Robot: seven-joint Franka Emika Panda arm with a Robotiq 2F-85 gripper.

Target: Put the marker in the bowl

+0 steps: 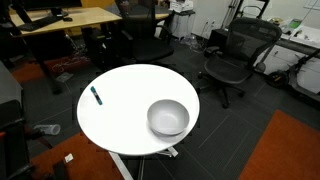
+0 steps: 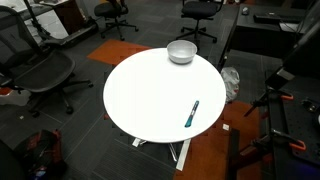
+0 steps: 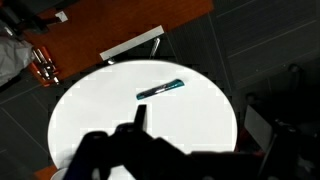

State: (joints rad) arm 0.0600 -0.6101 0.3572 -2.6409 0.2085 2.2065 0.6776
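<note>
The marker (image 1: 96, 96) is a thin teal-blue stick lying flat near one edge of the round white table (image 1: 125, 115). It also shows in the other exterior view (image 2: 191, 113) and in the wrist view (image 3: 160, 89). The bowl (image 1: 168, 118) is light grey-white, upright and empty, near the opposite edge of the table in both exterior views (image 2: 181, 52). Only part of its rim is in the wrist view. My gripper (image 3: 198, 125) shows in all three views. It is high above the table, short of the marker, with its fingers wide apart and nothing between them.
Black office chairs (image 1: 232, 58) and a wooden desk (image 1: 70, 20) stand around the table. More chairs (image 2: 40, 75) and an orange floor patch (image 2: 120, 50) show in an exterior view. A red-brown floor (image 3: 90, 30) lies beyond the table's far edge.
</note>
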